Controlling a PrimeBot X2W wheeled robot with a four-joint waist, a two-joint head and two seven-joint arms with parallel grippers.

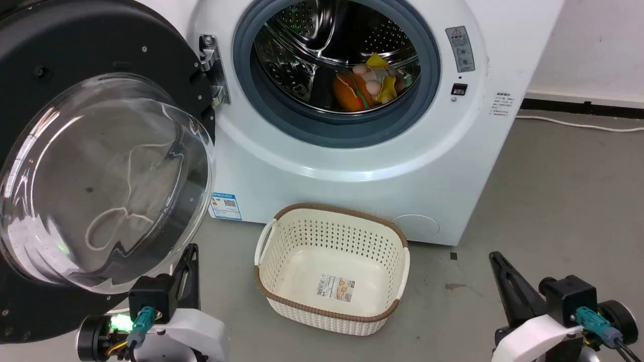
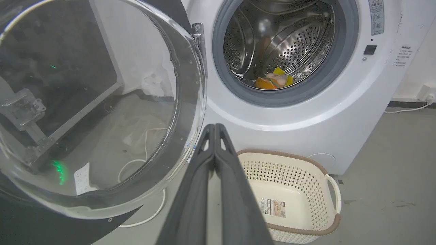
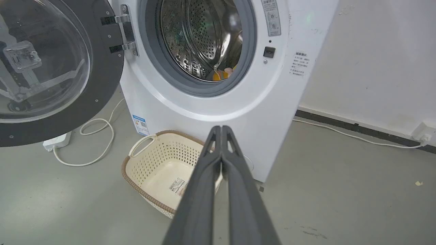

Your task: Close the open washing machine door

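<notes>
1. The large round washing machine door with its glossy black rim and bulging clear glass bowl (image 1: 100,176) stands wide open on its metal hinge (image 1: 211,65), at the left of the white front-loading washing machine (image 1: 352,171).
2. Orange and yellow soft items (image 1: 354,90) lie in the perforated steel drum (image 1: 322,30), and the cream perforated plastic basket with a brown rim (image 1: 332,207) sits empty on the grey floor (image 1: 553,201). The loading looks done, with only the door left to shut.
3. The left end effector (image 1: 187,271) is narrow, fingers pressed together and holding nothing, which likely suits a push rather than a grasp.
4. It sits just below the door's lower rim, with the glass bowl near on its left. Contact cannot be told.
5. The right end effector (image 1: 495,259), also narrow and empty, waits well apart from the door, beyond the basket.
</notes>
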